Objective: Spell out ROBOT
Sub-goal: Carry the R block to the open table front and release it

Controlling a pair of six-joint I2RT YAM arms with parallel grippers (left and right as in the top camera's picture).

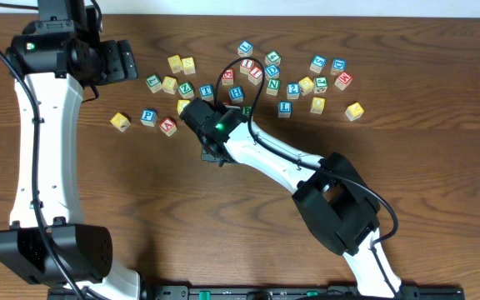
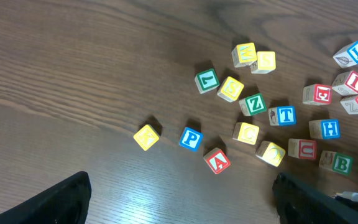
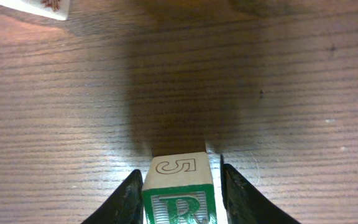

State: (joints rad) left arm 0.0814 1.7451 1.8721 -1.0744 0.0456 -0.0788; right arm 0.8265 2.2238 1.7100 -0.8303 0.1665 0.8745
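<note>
- The right gripper (image 3: pixel 179 198) is opening around the R block (image 3: pixel 179 183), with one finger on each side.
- The block sits low over the bare table (image 3: pixel 73 99). I cannot tell if it touches.
- If the gripper lets go too high, the block may bounce or turn. Then the R would sit crooked.
- The pile (image 1: pixel 257 79) is near, so a swing of the arm could knock blocks away.
- The left gripper (image 2: pixel 182 202) is wide open and holds nothing.

Bright overhead light; dark shadow, soft glare on table (image 3: pixel 55 93); sharp.
</note>
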